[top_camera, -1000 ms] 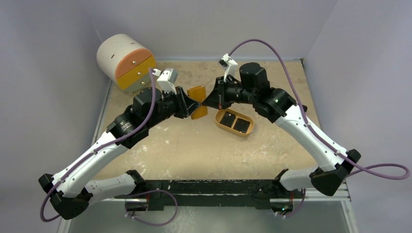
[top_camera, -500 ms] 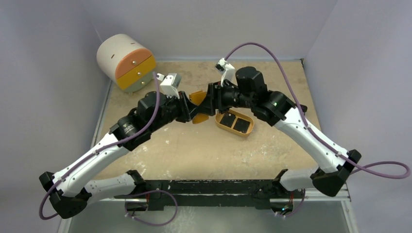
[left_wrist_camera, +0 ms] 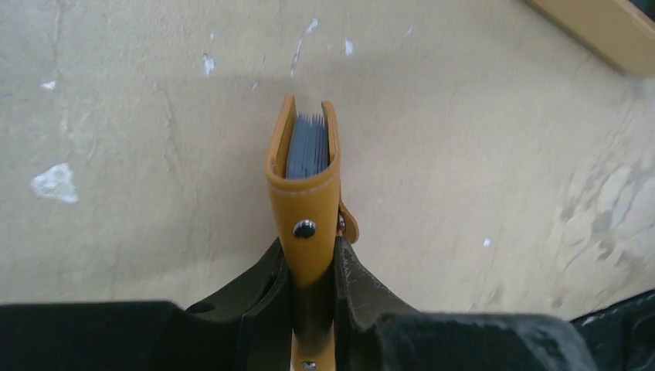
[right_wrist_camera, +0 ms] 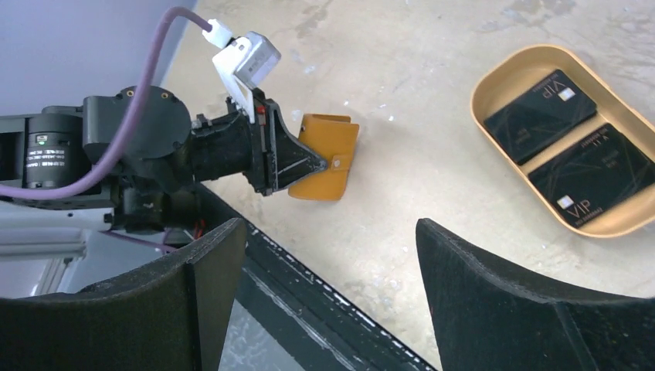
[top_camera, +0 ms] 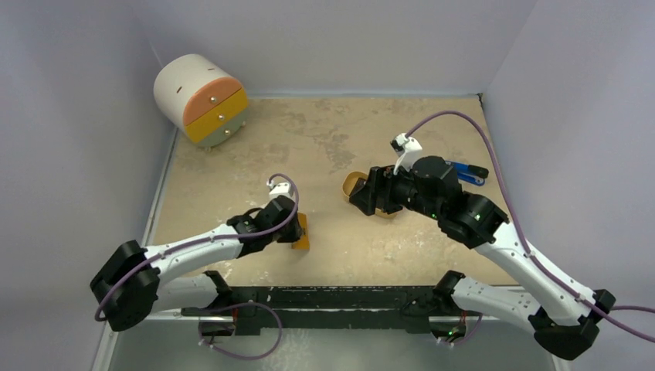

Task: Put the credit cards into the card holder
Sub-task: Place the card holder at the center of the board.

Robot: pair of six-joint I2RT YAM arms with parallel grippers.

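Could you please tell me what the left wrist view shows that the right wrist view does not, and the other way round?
Only the left wrist view: the card holder seen edge-on, with grey-blue layers between its orange covers and a metal snap stud.
Only the right wrist view: two credit cards lying side by side in the tray, and the right gripper, open and holding nothing.
Both: the left gripper shut on the card holder. The tray also shows in both, though in the left wrist view only as a corner.
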